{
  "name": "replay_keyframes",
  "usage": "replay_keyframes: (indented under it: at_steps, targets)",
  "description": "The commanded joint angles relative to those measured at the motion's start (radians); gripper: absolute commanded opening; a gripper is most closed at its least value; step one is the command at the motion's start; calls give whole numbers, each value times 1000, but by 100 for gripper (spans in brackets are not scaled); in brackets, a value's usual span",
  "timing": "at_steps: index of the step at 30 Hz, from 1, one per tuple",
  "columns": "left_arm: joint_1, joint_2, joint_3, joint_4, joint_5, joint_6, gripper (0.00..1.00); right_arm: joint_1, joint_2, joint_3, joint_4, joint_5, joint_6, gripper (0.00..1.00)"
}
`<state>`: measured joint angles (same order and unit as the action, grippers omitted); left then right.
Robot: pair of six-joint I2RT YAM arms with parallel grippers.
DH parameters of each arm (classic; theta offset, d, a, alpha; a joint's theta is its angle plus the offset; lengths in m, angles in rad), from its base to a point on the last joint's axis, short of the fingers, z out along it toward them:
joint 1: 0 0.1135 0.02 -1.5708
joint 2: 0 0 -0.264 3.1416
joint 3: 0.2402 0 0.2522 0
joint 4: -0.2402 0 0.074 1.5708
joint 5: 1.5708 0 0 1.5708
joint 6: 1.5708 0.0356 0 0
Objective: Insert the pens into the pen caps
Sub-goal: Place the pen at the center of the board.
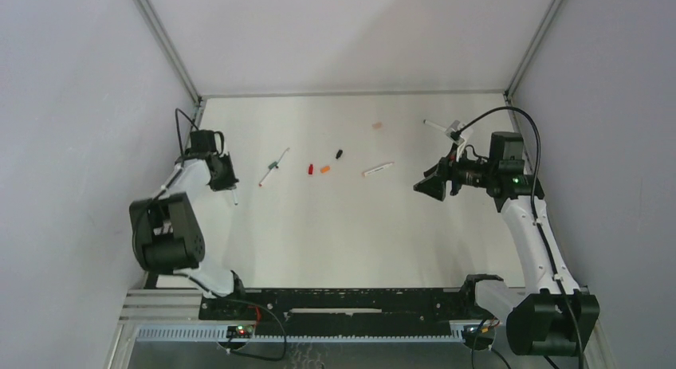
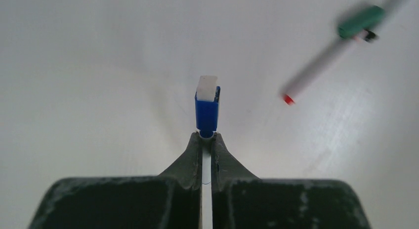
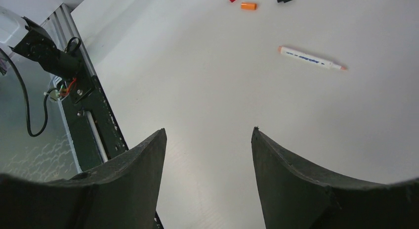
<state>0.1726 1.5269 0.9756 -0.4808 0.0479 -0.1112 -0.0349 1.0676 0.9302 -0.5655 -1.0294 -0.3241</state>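
My left gripper (image 2: 206, 136) is shut on a white pen barrel with a blue cap (image 2: 207, 113) on the end that sticks out past the fingertips. In the top view this gripper (image 1: 229, 184) is at the table's left. A white pen with a red tip (image 2: 316, 70) and a green cap (image 2: 360, 22) lie close to its right, blurred; they also show in the top view (image 1: 273, 167). My right gripper (image 3: 208, 132) is open and empty above the table, at the right in the top view (image 1: 426, 186). A pen with an orange tip (image 3: 311, 58) lies ahead of it.
Loose red (image 1: 310, 169), orange (image 1: 324, 169) and black (image 1: 339, 154) caps lie mid-table; a pinkish cap (image 1: 377, 125) lies farther back. Another pen (image 1: 434, 126) lies at the far right by the cable. The black base rail (image 3: 94, 125) runs along the near edge.
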Motion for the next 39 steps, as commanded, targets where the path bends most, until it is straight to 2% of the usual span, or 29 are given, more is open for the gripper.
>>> replay_keyframes:
  at_steps: [1, 5, 9, 13, 17, 24, 28, 30, 34, 36, 37, 39]
  targets:
    - [28, 155, 168, -105, -90, 79, 3, -32, -27, 38, -20, -23, -6, 71]
    - [35, 254, 275, -166, -104, 93, 6, -53, -18, 35, -12, -30, 4, 71]
    - [39, 303, 335, -203, -114, 85, 18, -66, -4, 34, -4, -43, 9, 71]
    - [49, 299, 343, -226, -112, 60, 29, -80, -4, 26, 10, -65, 15, 71]
    - [56, 268, 348, -270, -111, 48, 34, -90, -13, -2, 50, -93, 38, 71]
    - [58, 33, 275, -260, -41, -10, 35, -95, -31, -19, 39, -101, 11, 71]
    - [59, -138, 189, -161, 94, -60, 35, -94, -36, -22, 34, -112, 10, 71]
    - [57, -243, 126, -71, 159, -85, 39, -94, -43, -22, 34, -118, 6, 71]
    - [57, -407, 5, 170, 206, -161, 63, -99, -47, -22, 18, -119, -22, 71]
    - [58, -440, -48, 315, 232, -204, 83, -99, -51, -17, 0, -108, -63, 70]
    - [60, -440, -59, 353, 240, -221, 89, -100, -51, -14, -7, -95, -70, 71]
    - [67, -412, -49, 377, 265, -276, 94, -101, -46, -3, -14, -74, -79, 71]
